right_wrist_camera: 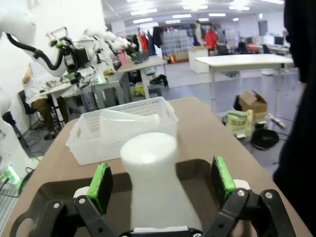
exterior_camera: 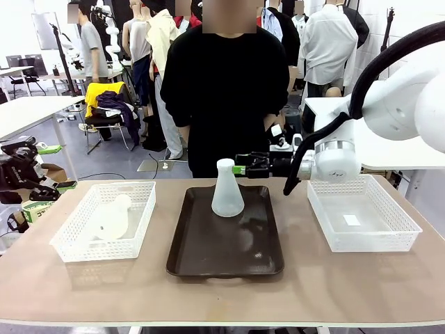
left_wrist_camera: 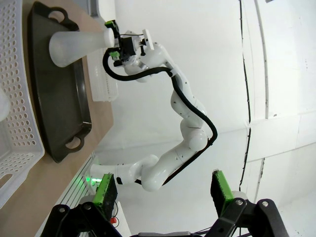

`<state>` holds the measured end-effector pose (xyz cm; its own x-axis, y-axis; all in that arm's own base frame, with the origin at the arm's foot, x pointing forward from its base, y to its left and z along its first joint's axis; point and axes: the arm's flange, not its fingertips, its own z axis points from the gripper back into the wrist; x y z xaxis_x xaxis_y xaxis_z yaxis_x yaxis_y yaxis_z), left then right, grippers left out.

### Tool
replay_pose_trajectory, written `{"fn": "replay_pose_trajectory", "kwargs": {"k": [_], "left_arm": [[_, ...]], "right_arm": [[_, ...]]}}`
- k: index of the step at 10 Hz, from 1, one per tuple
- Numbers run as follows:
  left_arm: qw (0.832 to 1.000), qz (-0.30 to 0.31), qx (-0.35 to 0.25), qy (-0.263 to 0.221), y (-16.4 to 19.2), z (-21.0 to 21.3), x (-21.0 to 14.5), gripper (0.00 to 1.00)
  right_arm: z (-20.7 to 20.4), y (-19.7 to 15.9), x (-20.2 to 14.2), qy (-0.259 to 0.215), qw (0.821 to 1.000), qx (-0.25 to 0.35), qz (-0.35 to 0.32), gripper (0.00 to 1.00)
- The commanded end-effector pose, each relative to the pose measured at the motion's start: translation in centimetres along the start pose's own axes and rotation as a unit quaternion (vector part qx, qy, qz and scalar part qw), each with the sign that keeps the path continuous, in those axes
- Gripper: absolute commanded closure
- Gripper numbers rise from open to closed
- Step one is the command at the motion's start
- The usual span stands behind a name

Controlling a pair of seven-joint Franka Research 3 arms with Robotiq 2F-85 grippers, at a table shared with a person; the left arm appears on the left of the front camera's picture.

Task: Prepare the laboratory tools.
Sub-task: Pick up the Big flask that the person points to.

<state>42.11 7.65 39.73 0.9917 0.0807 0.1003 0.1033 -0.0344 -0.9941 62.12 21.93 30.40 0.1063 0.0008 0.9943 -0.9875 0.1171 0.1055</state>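
Green-padded right gripper (right_wrist_camera: 161, 183): stood with its jaws spread wide either side of the neck of the upright flask (right_wrist_camera: 148, 163), a gap showing at each pad; nothing was clamped.
Upright flask: frosted white, it stood on its wide base toward the far end of the dark brown tray (exterior_camera: 229, 247), with its neck at gripper height.
Likely handling: judged light and stiff, with a matt skin that should give the pads some bite. The sloping cone would squirt out of a squeeze, so the straight neck just under the lip looked the place to take hold, squarely and gently.
Risk: tall on a smooth tray, it could tip if one pad met it before the other.
Second flask (exterior_camera: 115, 217): lay on its side in the white lattice basket (exterior_camera: 142, 229) on the robot's left.
Right-hand basket (exterior_camera: 361, 242): sat beside the tray, a small white slip on its floor.
Left gripper (left_wrist_camera: 163, 190): hung with fingers apart, holding nothing, well away from the tray.
Desk (exterior_camera: 222, 299): a person (exterior_camera: 226, 90) in black stood at its far edge.
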Motion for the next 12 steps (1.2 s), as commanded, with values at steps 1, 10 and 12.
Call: {"fn": "replay_pose_trajectory", "kwargs": {"k": [1, 10, 12], "left_arm": [[1.0, -0.003, 0.003, -0.003, -0.2, 0.0, 0.0, 0.0], [1.0, -0.003, 0.003, -0.003, -0.2, 0.0, 0.0, 0.0], [1.0, -0.003, 0.003, -0.003, -0.2, 0.0, 0.0, 0.0]], "right_arm": [[1.5, 0.2, 2.6, 0.048, 0.998, -0.033, -0.001, 0.0], [16.0, 6.9, 7.1, 0.047, 0.958, -0.284, 0.003, 0.0], [19.0, 8.3, 6.9, 0.011, 0.945, -0.328, 0.011, 0.0]]}}
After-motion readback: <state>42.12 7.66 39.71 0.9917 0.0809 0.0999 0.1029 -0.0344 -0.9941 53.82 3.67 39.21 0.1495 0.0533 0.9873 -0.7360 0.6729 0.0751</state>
